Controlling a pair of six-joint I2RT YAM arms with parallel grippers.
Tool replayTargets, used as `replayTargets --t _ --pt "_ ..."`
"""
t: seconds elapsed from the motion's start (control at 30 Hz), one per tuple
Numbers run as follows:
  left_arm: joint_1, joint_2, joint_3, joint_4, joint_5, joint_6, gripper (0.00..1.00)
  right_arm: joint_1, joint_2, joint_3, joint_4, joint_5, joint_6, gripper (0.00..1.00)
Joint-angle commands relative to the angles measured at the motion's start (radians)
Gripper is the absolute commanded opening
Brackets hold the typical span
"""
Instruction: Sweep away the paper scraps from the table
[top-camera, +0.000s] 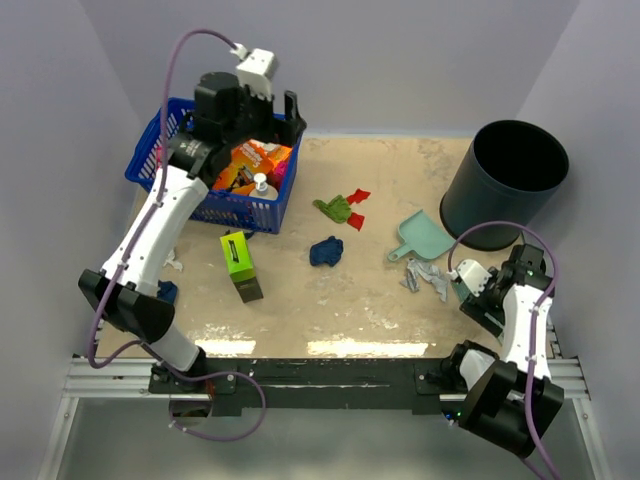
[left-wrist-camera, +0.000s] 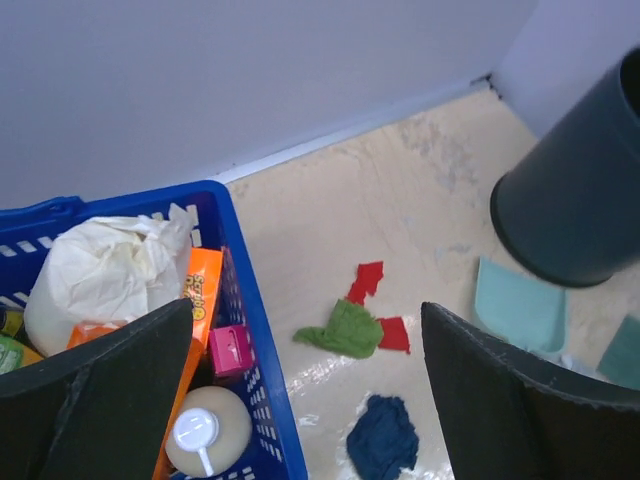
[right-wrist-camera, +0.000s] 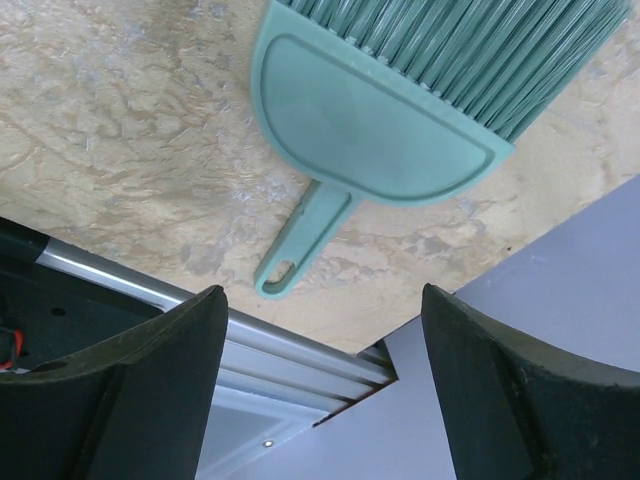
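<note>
While the left gripper (left-wrist-camera: 308, 312) and right gripper (right-wrist-camera: 322, 295) gape wide — holding nothing — the paper scraps (top-camera: 326, 251) lie on the table (top-camera: 330, 300).

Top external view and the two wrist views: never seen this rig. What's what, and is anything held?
Two robot arms are bolted at the near edge of the table. The top view looks down from above and behind them. Each wrist view looks out between that arm's own fingers. The left pincer hangs open over the blue basket. The right pincer hangs open above a teal brush. Nothing is held. On the table lie cloth rags in blue, green and grey, red paper scraps, a teal dustpan, a green-and-black box and a black bin.
</note>
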Motion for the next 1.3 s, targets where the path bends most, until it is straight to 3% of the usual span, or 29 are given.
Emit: replayTargets --t 0.0,0.07,0.17,0.23,0.3,0.33,0.4,0.57,1.07,1.17,1.27 --pt "0.121 -0.038 0.091 0.024 0.061 -0.302 1.0 0.004 0.031 0.044 -0.024 0.042 0.097 0.8" --pt "0.176 -0.09 0.08 0.151 0.052 -0.355 1.0 0.004 0.066 0.056 -0.031 0.047 0.109 0.81" --pt "0.28 -0.062 0.181 0.149 0.017 -0.555 1.0 0.003 0.126 0.065 -0.038 0.04 0.131 0.87" --pt "0.358 0.0 0.305 0.107 0.115 -0.798 1.0 0.001 0.17 0.077 -0.018 0.039 0.161 0.95" --pt "0.475 0.004 0.266 0.214 0.309 -1.036 1.0 0.003 0.192 0.093 -0.002 0.031 0.187 0.97" --pt "0.497 0.002 0.247 0.36 0.351 -1.097 1.0 0.003 0.2 0.099 0.002 0.03 0.195 0.98" --pt "0.52 0.019 0.279 0.417 0.399 -1.175 1.0 0.001 0.212 0.108 0.002 0.025 0.215 0.98" --pt "0.518 0.062 0.364 0.403 0.374 -1.182 1.0 0.001 0.189 0.09 -0.022 0.048 0.186 0.98" --pt "0.469 0.039 0.302 0.457 0.396 -1.242 1.0 0.003 0.16 0.051 -0.007 0.031 0.164 0.99" --pt "0.437 0.008 0.232 0.573 0.42 -1.144 1.0 0.001 0.167 0.056 -0.001 0.019 0.158 0.99" --pt "0.364 -0.044 0.057 0.734 0.506 -0.962 1.0 0.001 0.177 0.087 -0.002 -0.029 0.172 0.98"
